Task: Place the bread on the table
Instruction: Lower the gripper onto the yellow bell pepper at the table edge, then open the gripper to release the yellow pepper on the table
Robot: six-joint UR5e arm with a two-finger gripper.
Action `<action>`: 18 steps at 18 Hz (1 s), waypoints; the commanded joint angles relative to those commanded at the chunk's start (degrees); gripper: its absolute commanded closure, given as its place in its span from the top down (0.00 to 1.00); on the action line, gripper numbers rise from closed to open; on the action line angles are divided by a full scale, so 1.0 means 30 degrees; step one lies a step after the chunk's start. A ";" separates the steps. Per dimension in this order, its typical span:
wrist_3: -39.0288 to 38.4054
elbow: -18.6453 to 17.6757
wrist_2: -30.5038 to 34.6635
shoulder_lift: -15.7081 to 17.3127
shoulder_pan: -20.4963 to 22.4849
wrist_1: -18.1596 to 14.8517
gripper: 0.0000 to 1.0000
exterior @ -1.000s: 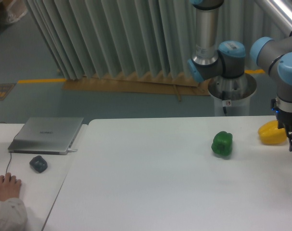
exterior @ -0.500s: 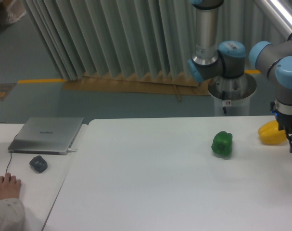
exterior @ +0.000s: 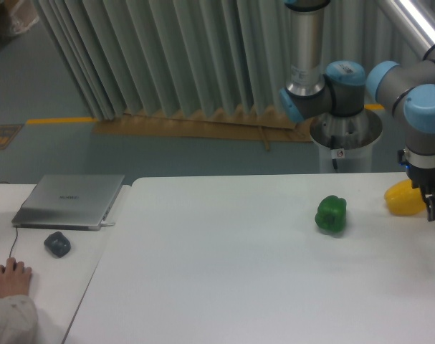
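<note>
Lowering at the table's (exterior: 224, 272) right edge

The gripper (exterior: 433, 208) has lowered slightly beside the yellow pepper (exterior: 403, 198); finger state unclear, bread unseen.

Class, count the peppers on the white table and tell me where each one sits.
2. The green pepper sits right of centre on the table. The yellow pepper lies at the far right, partly behind the robot's hand. More could be hidden beyond the frame edge.
</note>
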 joint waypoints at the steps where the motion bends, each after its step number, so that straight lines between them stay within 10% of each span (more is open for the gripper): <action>1: 0.0029 -0.0205 0.0000 0.0118 0.0000 0.0000 1.00; 18: -0.0029 -0.2463 0.1904 0.0325 -0.0205 0.0585 1.00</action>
